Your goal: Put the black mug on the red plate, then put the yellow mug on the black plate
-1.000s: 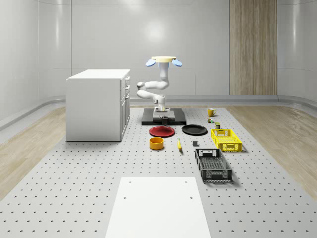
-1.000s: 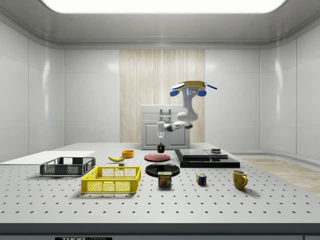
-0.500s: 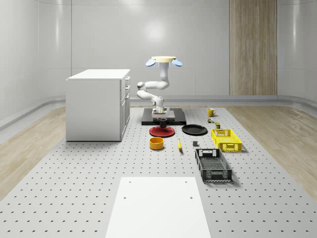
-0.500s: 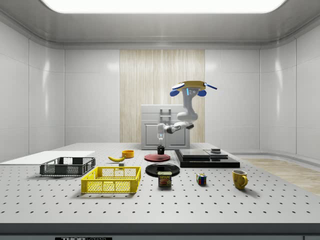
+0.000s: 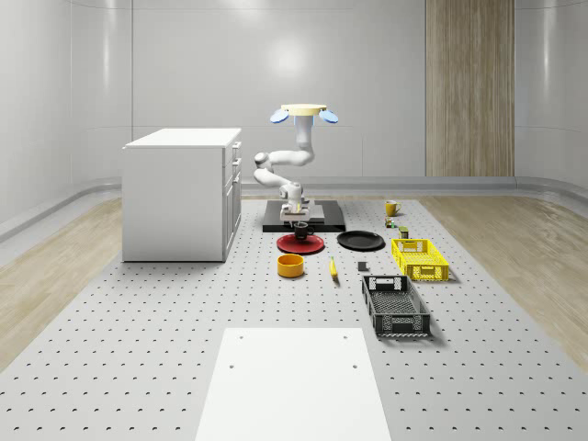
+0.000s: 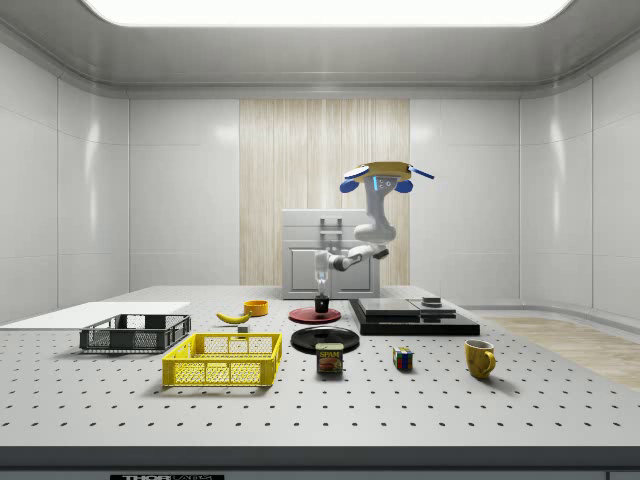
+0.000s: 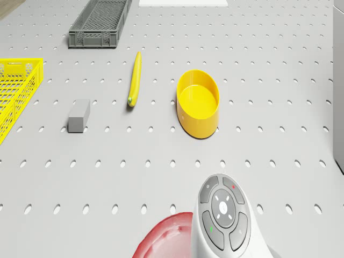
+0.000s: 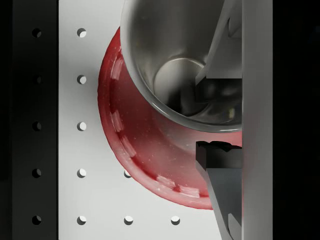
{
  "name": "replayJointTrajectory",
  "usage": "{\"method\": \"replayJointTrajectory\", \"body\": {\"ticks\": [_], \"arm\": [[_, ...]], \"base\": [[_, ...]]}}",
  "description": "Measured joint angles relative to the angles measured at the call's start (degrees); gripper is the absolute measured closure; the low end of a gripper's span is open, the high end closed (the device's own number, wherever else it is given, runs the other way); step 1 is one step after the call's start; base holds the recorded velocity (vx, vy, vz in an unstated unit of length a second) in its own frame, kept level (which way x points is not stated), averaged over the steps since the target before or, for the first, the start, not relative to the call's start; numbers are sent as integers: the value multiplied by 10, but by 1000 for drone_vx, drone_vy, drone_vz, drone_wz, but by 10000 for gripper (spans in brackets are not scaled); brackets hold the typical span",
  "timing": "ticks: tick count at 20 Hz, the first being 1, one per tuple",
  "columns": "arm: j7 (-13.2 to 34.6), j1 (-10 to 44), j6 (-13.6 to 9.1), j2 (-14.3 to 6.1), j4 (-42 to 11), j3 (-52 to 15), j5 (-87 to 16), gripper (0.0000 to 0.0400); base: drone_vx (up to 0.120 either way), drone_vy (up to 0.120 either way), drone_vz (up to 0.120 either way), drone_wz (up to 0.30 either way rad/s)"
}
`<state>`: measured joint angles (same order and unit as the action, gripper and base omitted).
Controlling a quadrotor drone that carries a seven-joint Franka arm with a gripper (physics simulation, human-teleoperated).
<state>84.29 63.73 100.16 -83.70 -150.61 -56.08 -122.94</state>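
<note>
- The fingers (image 8: 220,50) are open around the rim of the black mug (image 8: 170,75): in the wrist view one pad sits inside the cup and the other outside its wall, with a gap between each pad and the wall.
- The mug is upright at the red plate (image 5: 300,243), let go by the open gripper; from the side view I cannot tell whether the mug's base touches the plate.
- The arm (image 5: 285,175) bends down and toward the whole-scene view's left from the drone (image 5: 302,113), which hovers above the black platform (image 5: 327,223) behind the plates.
- The black plate (image 5: 360,241) lies just beside the red plate, on the whole-scene view's right of it, with nothing on it.
- The yellow mug (image 5: 391,209) stands well apart, farther back and to the whole-scene view's right, near a small can (image 6: 330,359) and a coloured cube (image 6: 402,359).
- Nearer the camera in the whole-scene view are a yellow bowl (image 7: 198,110), a banana (image 7: 134,78), a small grey block (image 7: 79,115), a yellow crate (image 5: 420,258) and a grey crate (image 5: 395,306).
- The surface is a grey perforated table (image 5: 138,312) carrying a white panel (image 5: 292,381) at its near end and a white cabinet (image 5: 182,193) at the whole-scene view's left.
- The room has pale panelled walls, a strip of wood panelling (image 5: 469,87), wood flooring around the table and a bright ceiling light.
- Compared with a second ago, the gripper and mug have moved from over the platform's edge out to the red plate and sunk lower; the drone holds the same spot.
</note>
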Motion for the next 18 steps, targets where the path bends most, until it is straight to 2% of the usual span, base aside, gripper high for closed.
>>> {"method": "replayJointTrajectory", "body": {"ticks": [1, 3, 6, 10, 12, 18], "arm": [[-1, 0, 1, 1, 2, 3, -2, 191], [-1, 0, 1, 2, 3, 3, -3, 116], [-2, -5, -5, 1, -4, -6, 4, 55], [-3, -11, -14, -2, -15, -20, 17, 20], [-3, -12, -17, -2, -18, -25, 21, 12], [-4, -15, -21, -3, -22, -31, 26, 3]], "base": [[0, 0, 0, 0], [0, 0, 0, 0], [0, 0, 0, 0], [0, 0, 110, 0], [-20, 80, 120, 0], [-120, 120, 13, 0]]}}
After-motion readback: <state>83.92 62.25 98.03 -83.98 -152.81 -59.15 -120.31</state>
